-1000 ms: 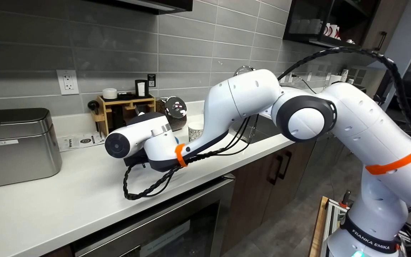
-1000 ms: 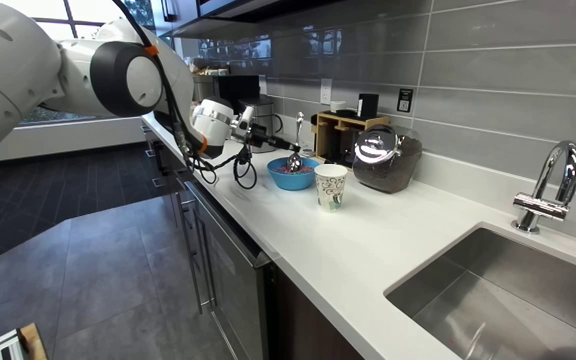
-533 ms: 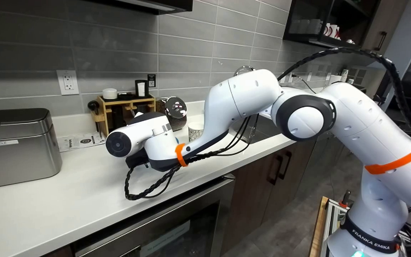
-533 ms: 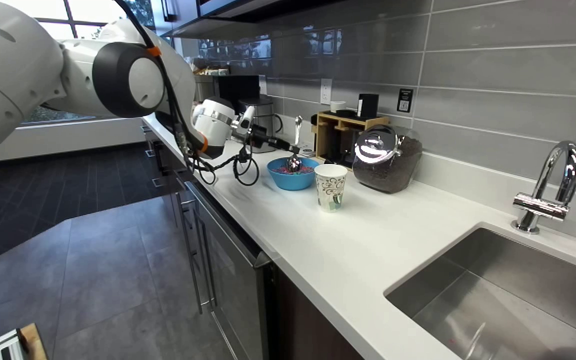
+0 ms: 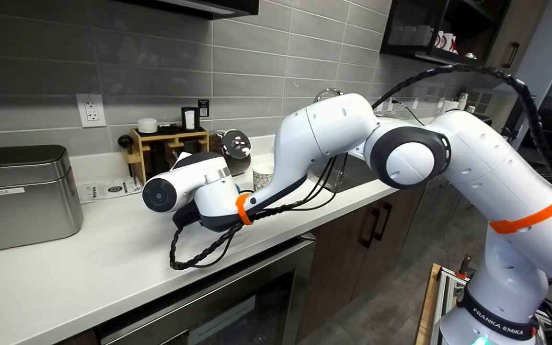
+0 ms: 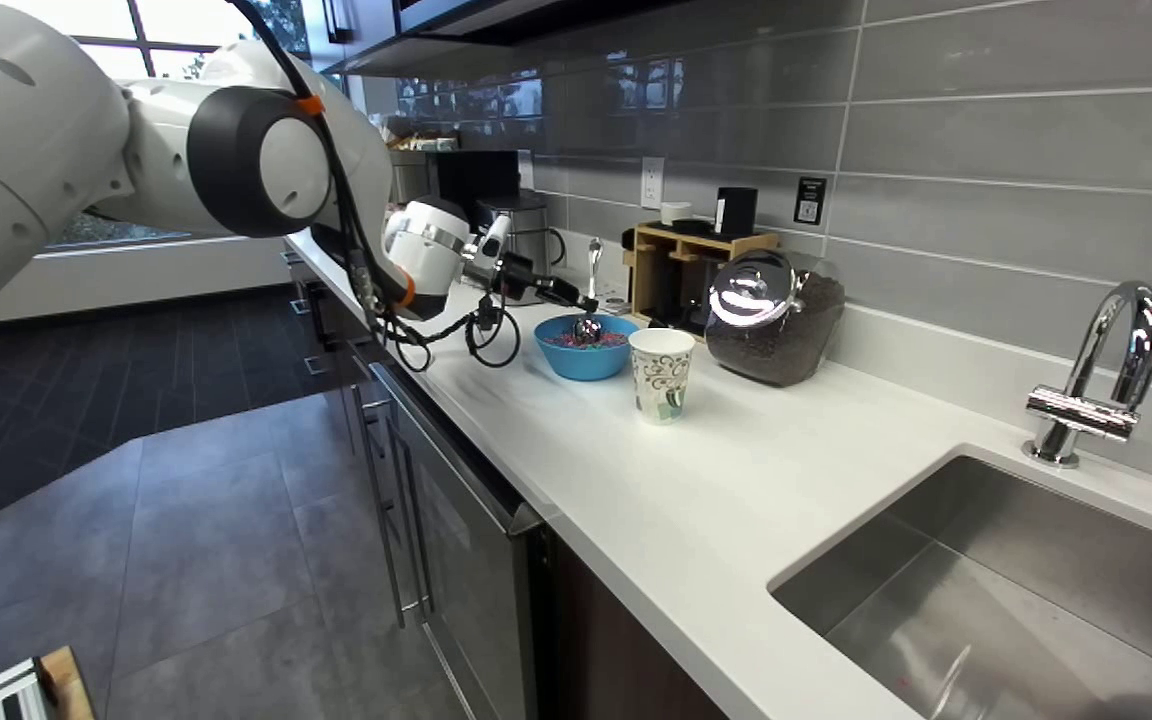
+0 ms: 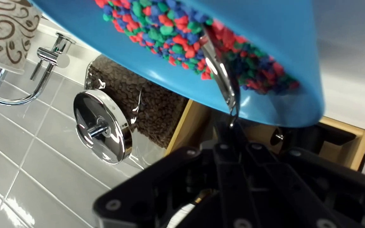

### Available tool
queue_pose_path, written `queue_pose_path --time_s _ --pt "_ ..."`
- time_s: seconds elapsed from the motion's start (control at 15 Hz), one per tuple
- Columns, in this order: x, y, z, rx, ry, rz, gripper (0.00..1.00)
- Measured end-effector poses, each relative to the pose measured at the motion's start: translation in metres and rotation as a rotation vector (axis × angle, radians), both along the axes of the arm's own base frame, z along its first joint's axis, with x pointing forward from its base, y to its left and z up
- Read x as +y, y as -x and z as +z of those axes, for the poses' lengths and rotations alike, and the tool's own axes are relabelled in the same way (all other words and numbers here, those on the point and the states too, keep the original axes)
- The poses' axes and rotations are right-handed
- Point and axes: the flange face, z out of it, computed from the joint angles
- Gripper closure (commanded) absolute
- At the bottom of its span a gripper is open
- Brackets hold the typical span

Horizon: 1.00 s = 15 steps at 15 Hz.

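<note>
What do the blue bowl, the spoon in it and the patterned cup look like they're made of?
Spoon: polished metal, probably stainless steel, given its mirror-like glints.
Blue bowl: likely glossy plastic, with soft highlights and even color, though another coated material is possible.
Patterned cup: seemingly paper, matte with printed brown scrolls, but I can't rule out plastic.

Window (image 6: 114,60) blown out, daylight from there; reflections on glossy wall tiles (image 6: 786,130). Worktop (image 6: 656,520) bright, wall tiles dimmer in both exterior views. Hot glare on jar lid (image 6: 751,290). Wrist view: claw (image 7: 231,136) dark, out of focus; spoon (image 7: 222,76) shows crisp highlights; near side of blue bowl (image 7: 274,28) soft, grey shadow beside it; wall tiles glare lower left.
</note>
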Motion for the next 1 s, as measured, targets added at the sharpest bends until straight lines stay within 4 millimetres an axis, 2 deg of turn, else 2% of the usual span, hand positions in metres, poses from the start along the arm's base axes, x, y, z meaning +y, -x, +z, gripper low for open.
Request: queue_pose_path --time_s 1.0 --pt "0.002 0.0025 -0.0076 0.169 0.139 0.08 0.99"
